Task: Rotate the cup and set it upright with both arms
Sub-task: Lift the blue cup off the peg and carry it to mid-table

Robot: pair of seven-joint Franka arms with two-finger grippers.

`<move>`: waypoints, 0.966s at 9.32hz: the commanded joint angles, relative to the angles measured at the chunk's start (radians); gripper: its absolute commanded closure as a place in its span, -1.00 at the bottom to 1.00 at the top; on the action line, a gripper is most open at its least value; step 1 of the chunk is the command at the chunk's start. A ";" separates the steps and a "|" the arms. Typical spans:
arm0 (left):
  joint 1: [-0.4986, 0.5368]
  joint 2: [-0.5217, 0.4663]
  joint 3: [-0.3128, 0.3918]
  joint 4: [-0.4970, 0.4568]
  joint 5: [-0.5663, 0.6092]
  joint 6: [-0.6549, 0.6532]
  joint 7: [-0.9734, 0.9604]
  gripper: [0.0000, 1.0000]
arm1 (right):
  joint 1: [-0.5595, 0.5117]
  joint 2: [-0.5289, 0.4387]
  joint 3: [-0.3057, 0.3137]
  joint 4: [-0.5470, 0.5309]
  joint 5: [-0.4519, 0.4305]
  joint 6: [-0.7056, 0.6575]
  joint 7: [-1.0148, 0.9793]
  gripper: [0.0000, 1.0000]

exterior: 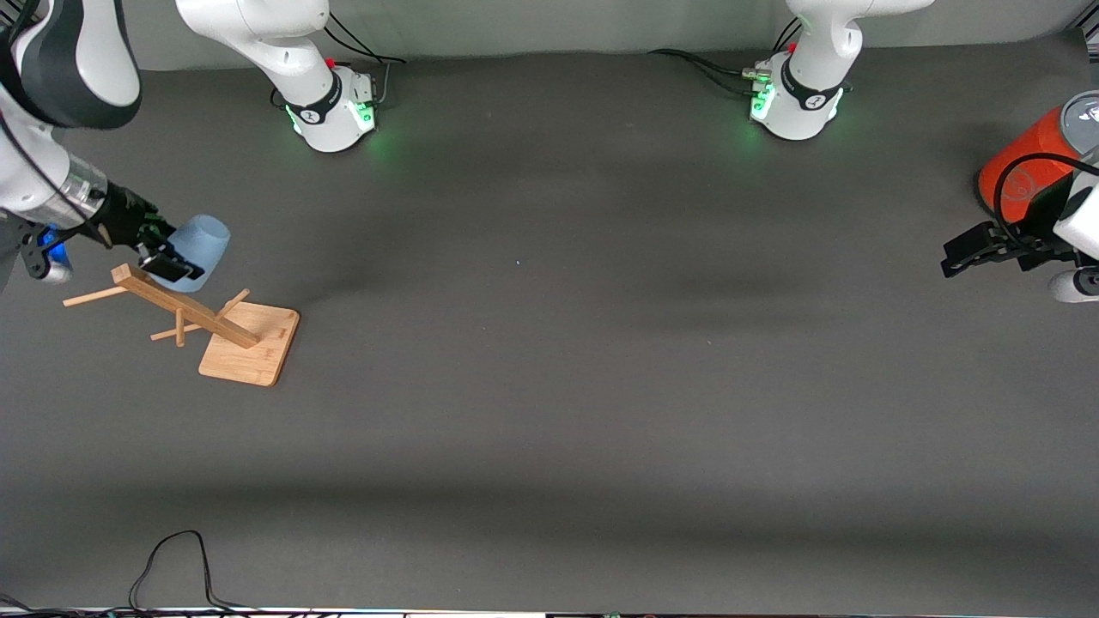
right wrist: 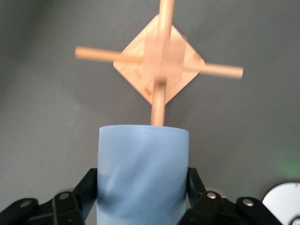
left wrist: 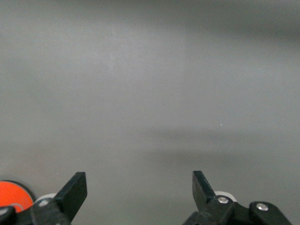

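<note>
The pale blue cup (exterior: 200, 241) hangs on its side above the wooden peg rack (exterior: 249, 343) at the right arm's end of the table. My right gripper (exterior: 169, 259) is shut on the cup (right wrist: 143, 173), its black fingers (right wrist: 89, 185) pressing both sides of the wall. In the right wrist view the rack's upper peg (right wrist: 158, 105) ends just at the cup's rim. My left gripper (exterior: 966, 251) waits open and empty over the left arm's end of the table. The left wrist view shows its two fingertips (left wrist: 76, 187) wide apart, with only bare mat between them.
An orange-red can (exterior: 1026, 167) with a grey lid lies beside the left gripper. The wooden rack has a square base (right wrist: 159, 63) and crossed pegs. A black cable (exterior: 172, 566) loops on the mat nearest the front camera.
</note>
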 commanded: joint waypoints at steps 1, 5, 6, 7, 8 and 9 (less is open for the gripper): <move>0.002 0.009 0.000 0.024 -0.006 -0.025 0.017 -1.00 | 0.100 -0.080 -0.002 0.009 0.011 -0.070 0.136 -0.27; 0.004 0.011 0.000 0.024 -0.006 -0.023 0.017 -1.00 | 0.353 -0.085 0.006 0.065 0.000 -0.117 0.507 -0.27; 0.004 0.009 0.000 0.026 -0.006 -0.023 0.019 -1.00 | 0.424 -0.048 0.006 0.095 0.002 -0.113 0.625 -0.25; 0.004 0.009 0.000 0.024 -0.006 -0.023 0.019 -1.00 | 0.494 0.004 0.006 0.136 0.002 -0.107 0.731 -0.24; 0.004 0.011 0.000 0.024 -0.006 -0.023 0.020 -1.00 | 0.562 0.079 0.006 0.195 0.002 -0.101 0.840 -0.24; 0.004 0.011 0.000 0.024 -0.006 -0.023 0.025 -1.00 | 0.623 0.171 0.006 0.264 0.002 -0.094 0.949 -0.24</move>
